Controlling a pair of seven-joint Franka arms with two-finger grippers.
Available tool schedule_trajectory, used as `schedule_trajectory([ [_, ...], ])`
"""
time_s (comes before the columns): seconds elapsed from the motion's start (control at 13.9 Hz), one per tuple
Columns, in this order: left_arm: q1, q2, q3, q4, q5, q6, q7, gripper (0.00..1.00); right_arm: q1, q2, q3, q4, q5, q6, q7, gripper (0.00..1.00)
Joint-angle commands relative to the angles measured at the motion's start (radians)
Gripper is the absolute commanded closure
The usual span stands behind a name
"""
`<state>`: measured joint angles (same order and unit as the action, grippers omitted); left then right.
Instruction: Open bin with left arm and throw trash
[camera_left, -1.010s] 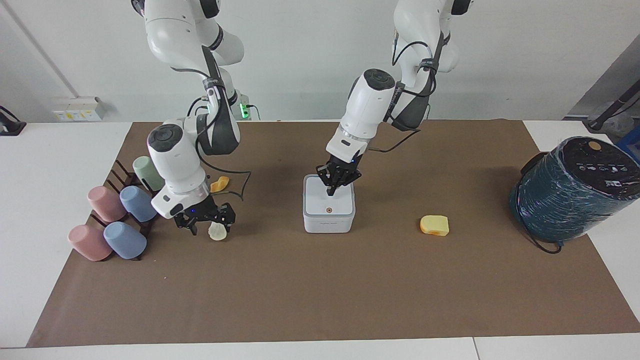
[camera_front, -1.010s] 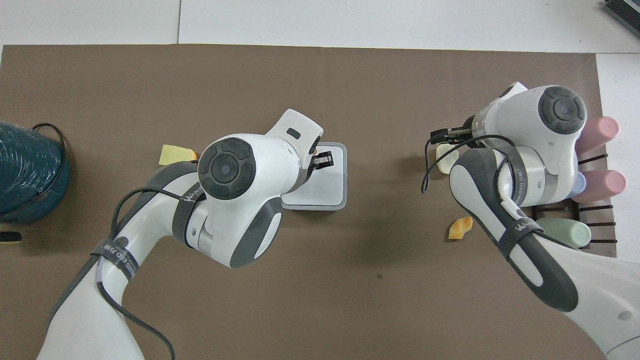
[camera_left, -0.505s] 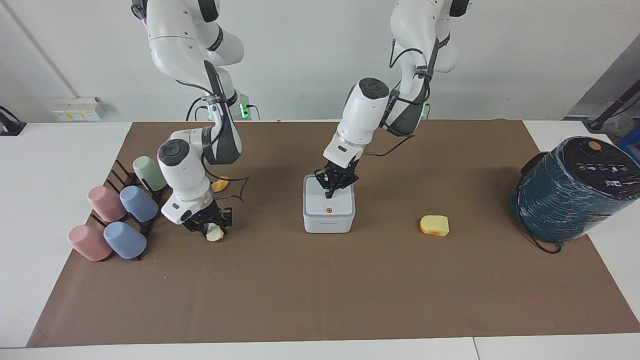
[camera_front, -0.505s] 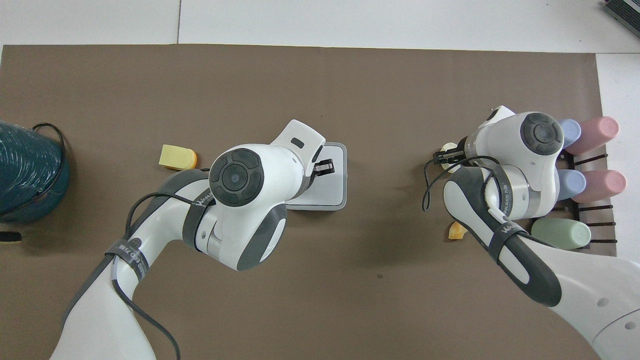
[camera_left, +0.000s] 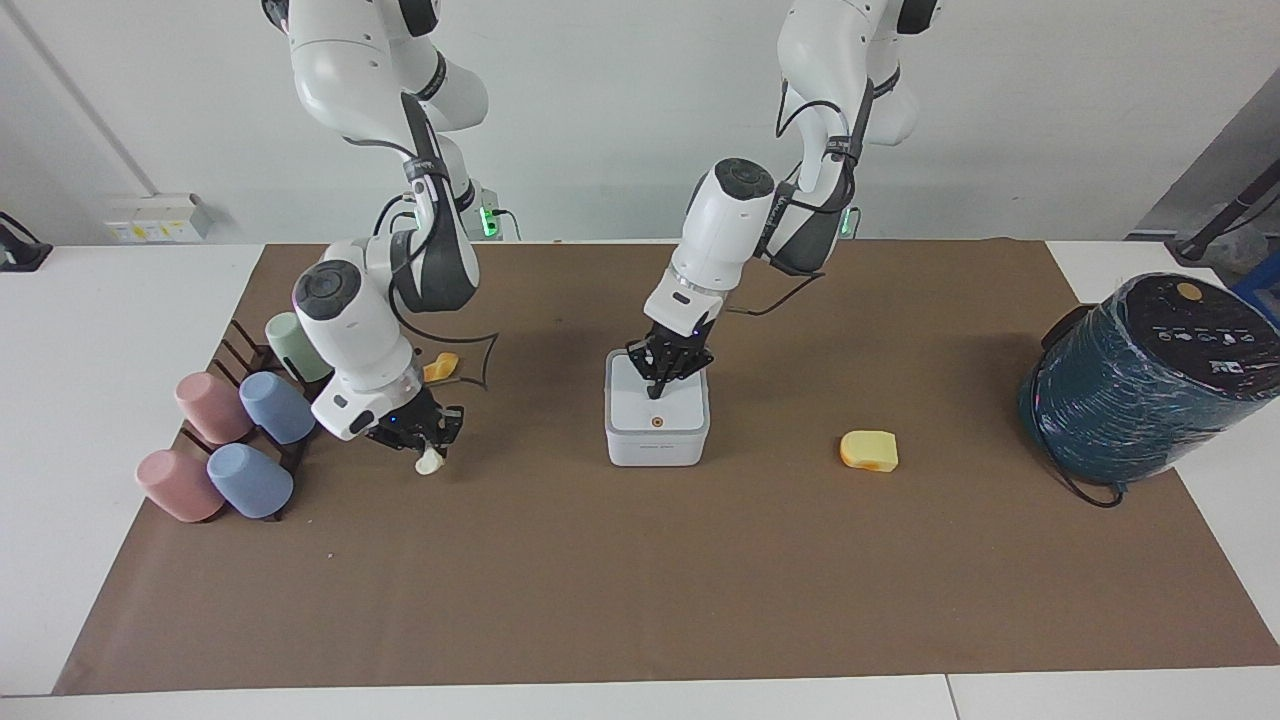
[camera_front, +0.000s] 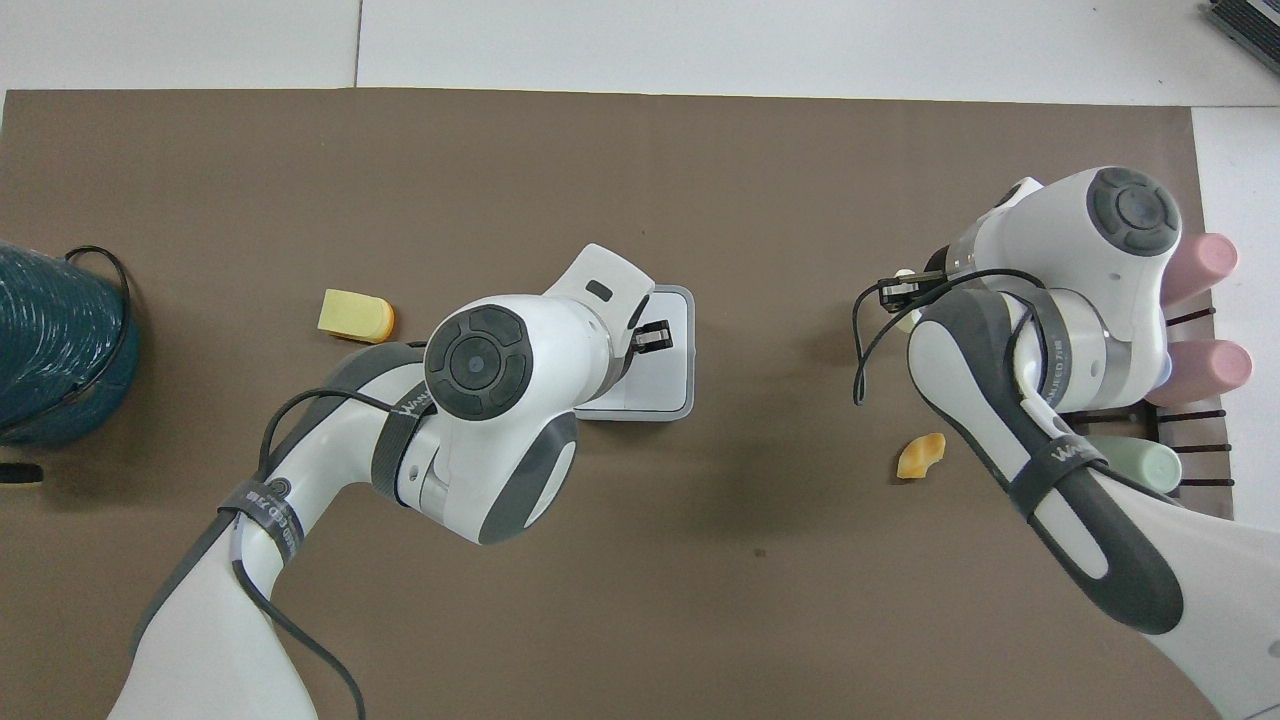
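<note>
The white bin stands mid-mat with its lid down; part of it shows in the overhead view. My left gripper points down with its tips on the lid, fingers together; it also shows from above. My right gripper is shut on the cream-white lump and holds it just above the mat, beside the cup rack; it also shows from above. The orange lump lies nearer to the robots. The yellow block lies between the bin and the teal cylinder.
A dark rack with pink, blue and green cups stands at the right arm's end. A big dark teal wrapped cylinder with a cable stands at the left arm's end.
My right gripper dropped onto the cream-white lump, shut on it and rose a little with it. My left gripper came down onto the bin's lid.
</note>
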<state>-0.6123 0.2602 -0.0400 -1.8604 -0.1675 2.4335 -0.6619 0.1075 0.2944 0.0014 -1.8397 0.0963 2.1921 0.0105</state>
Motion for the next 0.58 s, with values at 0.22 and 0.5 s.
schedule_trajectory([
  [0.22,0.091,-0.004,0.019,0.239,-0.003,-0.393,0.010,0.99,0.018,-0.136,0.011,0.014,0.081,-0.112,0.149,1.00],
  [0.5,0.175,-0.027,0.020,0.230,0.002,-0.455,0.074,0.95,0.066,-0.130,0.086,0.031,0.167,-0.051,0.388,1.00],
])
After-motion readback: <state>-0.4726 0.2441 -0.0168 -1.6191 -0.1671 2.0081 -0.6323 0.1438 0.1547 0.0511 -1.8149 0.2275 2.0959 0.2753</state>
